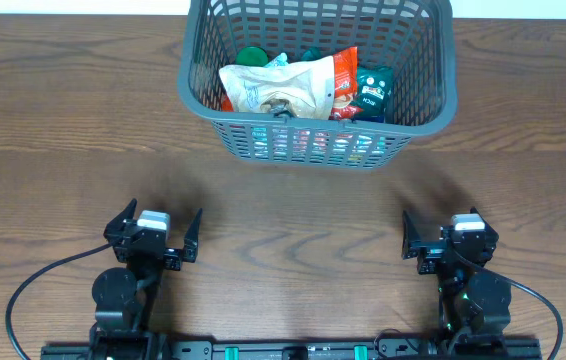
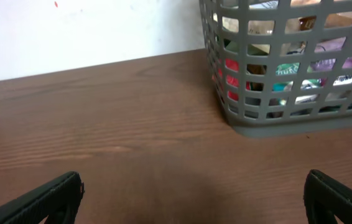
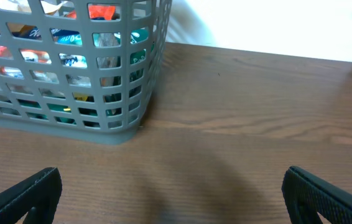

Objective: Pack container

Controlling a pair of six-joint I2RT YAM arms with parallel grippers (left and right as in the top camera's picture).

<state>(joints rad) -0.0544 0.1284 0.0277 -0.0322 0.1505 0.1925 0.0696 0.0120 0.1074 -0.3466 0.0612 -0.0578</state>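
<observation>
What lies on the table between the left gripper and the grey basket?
Nothing: only bare wooden table separates the left gripper from the container. The overhead view shows this, and the left wrist view confirms it.

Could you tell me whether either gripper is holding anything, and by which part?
Nothing is held: the left gripper and right gripper are both open and empty, short of the container.
</observation>
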